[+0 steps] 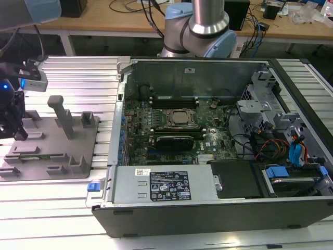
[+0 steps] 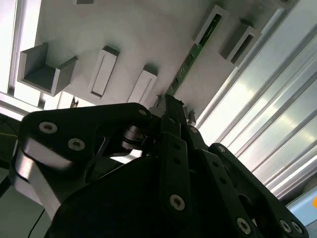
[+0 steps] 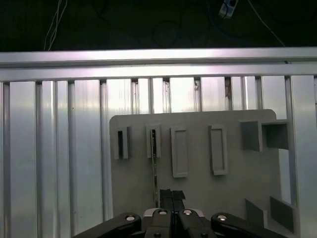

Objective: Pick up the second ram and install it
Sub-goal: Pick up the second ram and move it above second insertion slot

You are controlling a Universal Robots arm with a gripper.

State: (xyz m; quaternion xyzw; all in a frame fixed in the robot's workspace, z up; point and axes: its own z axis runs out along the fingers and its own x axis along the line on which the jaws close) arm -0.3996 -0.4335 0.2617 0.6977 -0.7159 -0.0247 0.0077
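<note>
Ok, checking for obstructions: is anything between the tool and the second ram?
Nothing shows there: in both wrist views the tool sits right at the second ram's near end.

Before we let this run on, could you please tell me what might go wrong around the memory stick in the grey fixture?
1. The second ram stands on its thin edge in the grey fixture, with the hand at one end of it; an off-centre pull could tilt or jam it.
2. The open computer case is crowded with cables; the stick might snag there.
</note>
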